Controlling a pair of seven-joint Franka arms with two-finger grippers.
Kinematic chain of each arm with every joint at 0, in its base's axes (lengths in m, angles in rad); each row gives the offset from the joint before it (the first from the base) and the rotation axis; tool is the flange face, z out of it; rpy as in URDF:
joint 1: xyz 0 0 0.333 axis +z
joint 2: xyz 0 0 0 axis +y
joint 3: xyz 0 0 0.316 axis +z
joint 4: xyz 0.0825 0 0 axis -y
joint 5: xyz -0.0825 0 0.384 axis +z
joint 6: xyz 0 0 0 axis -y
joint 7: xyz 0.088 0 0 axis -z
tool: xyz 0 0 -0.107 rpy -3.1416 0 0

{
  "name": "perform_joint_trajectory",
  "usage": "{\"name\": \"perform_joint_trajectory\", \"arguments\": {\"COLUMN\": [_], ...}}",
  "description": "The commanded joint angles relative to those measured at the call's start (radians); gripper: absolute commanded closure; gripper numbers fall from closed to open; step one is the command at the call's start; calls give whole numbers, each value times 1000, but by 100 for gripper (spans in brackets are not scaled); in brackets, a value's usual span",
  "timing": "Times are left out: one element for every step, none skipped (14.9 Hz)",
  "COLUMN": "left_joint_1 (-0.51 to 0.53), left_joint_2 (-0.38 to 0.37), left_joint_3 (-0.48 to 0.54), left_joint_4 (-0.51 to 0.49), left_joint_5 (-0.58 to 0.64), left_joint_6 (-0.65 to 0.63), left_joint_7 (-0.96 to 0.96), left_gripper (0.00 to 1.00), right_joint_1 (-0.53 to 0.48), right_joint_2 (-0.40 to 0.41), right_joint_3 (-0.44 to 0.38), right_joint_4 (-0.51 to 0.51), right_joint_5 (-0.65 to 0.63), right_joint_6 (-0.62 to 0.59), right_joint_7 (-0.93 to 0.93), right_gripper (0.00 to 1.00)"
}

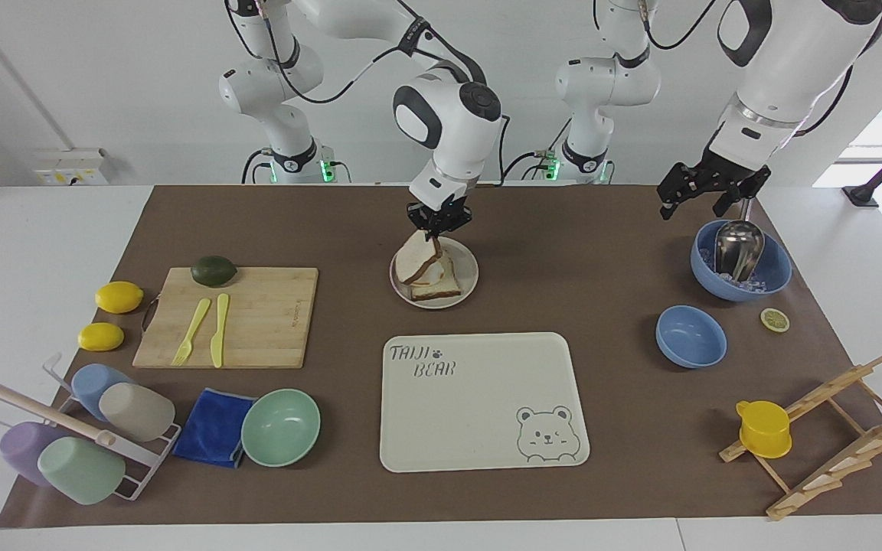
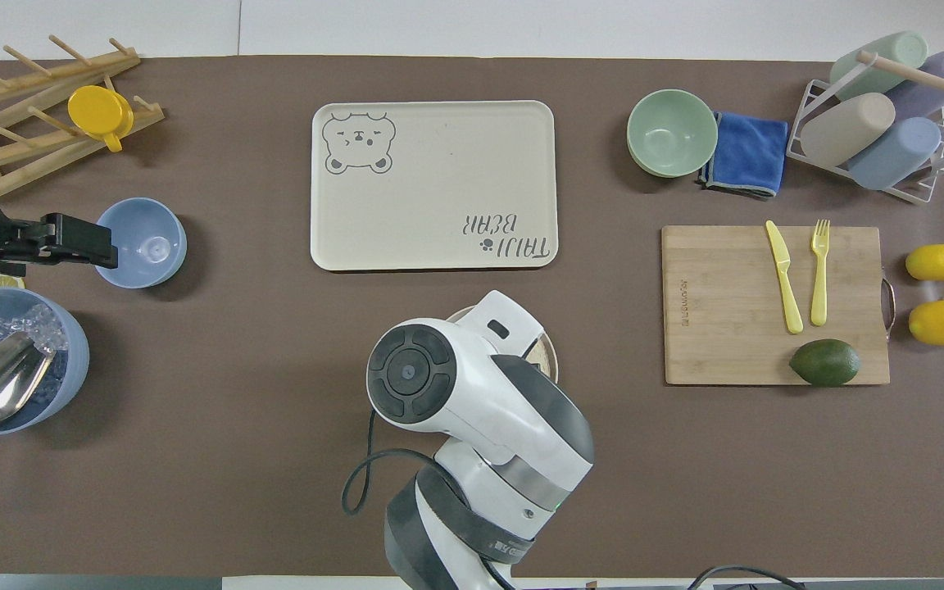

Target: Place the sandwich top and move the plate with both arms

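Observation:
The plate (image 1: pixel 467 284) lies on the brown mat, nearer to the robots than the bear tray. On it rests a bread slice (image 1: pixel 441 288). The sandwich top (image 1: pixel 415 261), pale with a brown crust, leans tilted over that slice and hides what is on it. My right gripper (image 1: pixel 436 227) is shut on the sandwich top's upper edge, just above the plate. In the overhead view the right arm covers all but a strip of the plate's rim (image 2: pixel 551 358). My left gripper (image 1: pixel 707 195) hangs open and holds nothing, over the mat by the large blue bowl (image 1: pixel 775 273).
The cream bear tray (image 1: pixel 479 398) lies beside the plate, farther from the robots. Toward the right arm's end are a cutting board (image 1: pixel 257 317) with avocado, fork and knife, two lemons, a mint bowl (image 1: pixel 280 427), a blue cloth and a cup rack. A small blue bowl (image 1: pixel 690 337) and a wooden rack (image 1: pixel 831 436) lie toward the left arm's end.

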Motion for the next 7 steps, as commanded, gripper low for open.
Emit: {"name": "perform_joint_trajectory", "arguments": {"left_joint_1": [7,7,7,7,7,7,7], "left_joint_2": [-22,-22,-22,-22,-20,-22,-22], "left_joint_3": [-4,-4,-4,-4,-4,-4,-4], "left_joint_4": [-25,-25,-25,-25,-25,-25,-25], "left_joint_5": [-1,-1,-1,-1,-1,-1,-1], "left_joint_6": [-1,-1,-1,-1,1,-1,-1], "left_joint_7": [8,8,8,8,8,8,8], "left_gripper": [0,0,0,0,0,0,0], "right_joint_1": [4,4,1,-6,-8,-9,-13], "right_joint_2": [-19,-19,-19,-20,-22,-25,-26], "right_joint_3": [1,0,0,1,1,0,0], "right_joint_4": [-27,-30,-33,-46,-53,-69,-81], "right_joint_5": [38,61,74,75,77,75,75], "right_joint_6": [44,52,52,53,64,94,110], "right_joint_7": [17,17,12,0,-17,-31,-32], "right_gripper": [100,100,100,100,100,100,100]}}
